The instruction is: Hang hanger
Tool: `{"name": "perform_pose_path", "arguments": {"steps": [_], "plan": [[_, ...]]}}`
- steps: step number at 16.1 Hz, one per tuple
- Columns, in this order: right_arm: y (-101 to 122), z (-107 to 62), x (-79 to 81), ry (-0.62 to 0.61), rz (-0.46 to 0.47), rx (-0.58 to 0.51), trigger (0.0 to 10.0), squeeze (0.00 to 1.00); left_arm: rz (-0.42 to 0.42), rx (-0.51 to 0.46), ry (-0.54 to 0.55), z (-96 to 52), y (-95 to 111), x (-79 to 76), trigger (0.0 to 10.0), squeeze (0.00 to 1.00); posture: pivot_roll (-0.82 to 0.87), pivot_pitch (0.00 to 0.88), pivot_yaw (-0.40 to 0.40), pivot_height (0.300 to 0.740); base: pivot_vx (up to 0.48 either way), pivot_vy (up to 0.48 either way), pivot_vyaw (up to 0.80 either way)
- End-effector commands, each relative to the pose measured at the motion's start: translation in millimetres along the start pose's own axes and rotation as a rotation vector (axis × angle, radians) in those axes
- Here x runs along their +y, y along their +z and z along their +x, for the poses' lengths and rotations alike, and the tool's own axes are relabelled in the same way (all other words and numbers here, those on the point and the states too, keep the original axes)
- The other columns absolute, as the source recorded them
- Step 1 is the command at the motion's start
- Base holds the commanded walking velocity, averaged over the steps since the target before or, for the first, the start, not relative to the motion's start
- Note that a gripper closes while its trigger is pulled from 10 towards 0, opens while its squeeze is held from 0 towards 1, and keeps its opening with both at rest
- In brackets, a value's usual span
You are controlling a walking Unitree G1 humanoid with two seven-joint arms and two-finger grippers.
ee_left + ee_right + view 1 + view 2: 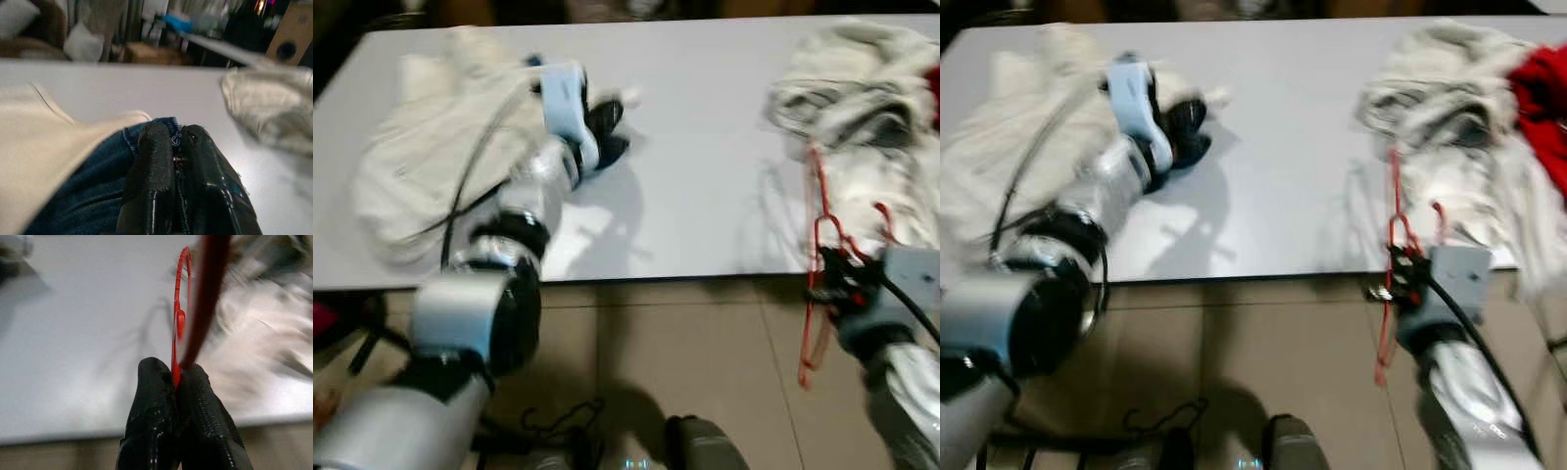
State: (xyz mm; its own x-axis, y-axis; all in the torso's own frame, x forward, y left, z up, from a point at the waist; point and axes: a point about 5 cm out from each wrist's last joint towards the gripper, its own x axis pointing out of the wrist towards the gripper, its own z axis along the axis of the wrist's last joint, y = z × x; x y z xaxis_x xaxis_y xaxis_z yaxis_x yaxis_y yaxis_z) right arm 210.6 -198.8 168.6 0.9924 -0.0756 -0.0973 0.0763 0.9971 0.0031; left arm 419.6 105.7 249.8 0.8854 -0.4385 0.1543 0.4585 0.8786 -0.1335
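Observation:
A thin red wire hanger (819,225) hangs over the front edge of the white table (705,176). My right gripper (832,279) is shut on it just past that edge. The right wrist view shows the red hanger (182,308) pinched between the black fingers (151,396). My left gripper (607,132) reaches over the table's left part beside a cream garment (421,166). In the left wrist view it is shut on the hem of a blue denim piece (93,186).
A heap of white and grey clothes (862,108) with a red cloth (1542,108) lies on the table's right end. Tiled floor with dark cables (548,426) lies below the table's front edge. The views are blurred.

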Motion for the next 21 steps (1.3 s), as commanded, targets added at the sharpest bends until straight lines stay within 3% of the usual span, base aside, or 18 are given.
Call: {"name": "perform_pose_path", "arguments": {"steps": [1,2,4,6,8,9,10,11,13,15,18,19,20,21], "plan": [[-5,5.2,3.7,-0.005,0.009,0.005,10.0,0.0,-0.001,-0.104,-0.062,6.9,38,-4.1,0.0,0.0,-0.22,0.061,0.061,0.74,0.0,0.0,0.0],[-6,8.8,6.1,-0.01,0.022,-0.002,10.0,0.0,-0.014,-0.146,-0.094,9.0,56,-5.5,0.0,0.0,-0.2,0.052,0.064,0.74,0.0,0.0,0.0],[-7,16.5,8.3,-0.036,0.053,-0.026,10.0,0.0,-0.036,-0.345,-0.193,9.7,133,-14.6,0.0,0.0,-0.18,0.045,0.071,0.74,0.0,0.0,0.0],[-5,20.1,5.5,-0.079,0.063,-0.067,10.0,0.0,-0.124,-0.599,-0.313,-5.2,209,-25.5,0.0,0.0,-0.16,0.038,0.088,0.74,0.0,0.0,0.0],[-4,21.9,0.3,-0.122,0.067,-0.093,10.0,0.0,-0.249,-0.72,-0.36,-16.8,237,-22.9,0.0,0.0,-0.15,0.033,0.094,0.74,0.0,0.0,0.0],[-5,23.9,-0.6,-0.137,0.065,-0.098,10.0,0.0,-0.124,-0.569,-0.294,-4.7,206,-21.2,0.0,0.0,-0.16,0.032,0.099,0.74,0.0,0.0,0.0],[-5,24.5,-0.4,-0.139,0.065,-0.099,10.0,0.0,-0.048,-0.49,-0.269,0.7,190,-21.4,0.0,0.0,-0.16,0.032,0.101,0.74,0.0,0.0,0.0],[-6,25.6,1.1,-0.137,0.064,-0.104,10.0,0.0,0.116,-0.296,-0.265,12.3,139,-25.6,0.0,0.0,-0.16,0.031,0.103,0.74,0.0,0.0,0.0],[-7,26.2,3.7,-0.133,0.06,-0.106,10.0,0.0,0.252,-0.05,-0.254,17.3,62,-29.4,0.0,0.0,-0.17,0.033,0.106,0.74,0.0,0.0,0.0],[-7,24.5,2.9,-0.135,0.053,-0.104,10.0,0.0,0.334,0.053,-0.184,13.1,30,-22.0,0.0,0.0,-0.18,0.037,0.116,0.74,0.0,0.0,0.0],[-8,22.3,0.4,-0.142,0.05,-0.107,10.0,0.0,0.344,0.057,-0.198,11.5,24,-22.0,0.0,0.0,-0.18,0.031,0.117,0.74,0.0,0.0,0.0],[-8,22.7,0.4,-0.142,0.053,-0.108,10.0,0.0,0.373,0.074,-0.192,10.9,19,-22.0,2.2,0.0,-0.18,0.03,0.116,0.74,0.0,0.0,0.0],[-8,24.5,2.1,-0.136,0.055,-0.11,10.0,0.0,0.395,0.137,-0.174,8.3,8,-17.9,10.0,0.0,-0.18,0.026,0.118,0.74,0.0,0.0,0.0],[-7,25.8,4.1,-0.129,0.055,-0.111,10.0,0.0,0.45,0.193,-0.082,3.9,-1,-5.5,10.0,1.0,-0.18,0.025,0.119,0.74,0.0,0.0,0.0]]}}
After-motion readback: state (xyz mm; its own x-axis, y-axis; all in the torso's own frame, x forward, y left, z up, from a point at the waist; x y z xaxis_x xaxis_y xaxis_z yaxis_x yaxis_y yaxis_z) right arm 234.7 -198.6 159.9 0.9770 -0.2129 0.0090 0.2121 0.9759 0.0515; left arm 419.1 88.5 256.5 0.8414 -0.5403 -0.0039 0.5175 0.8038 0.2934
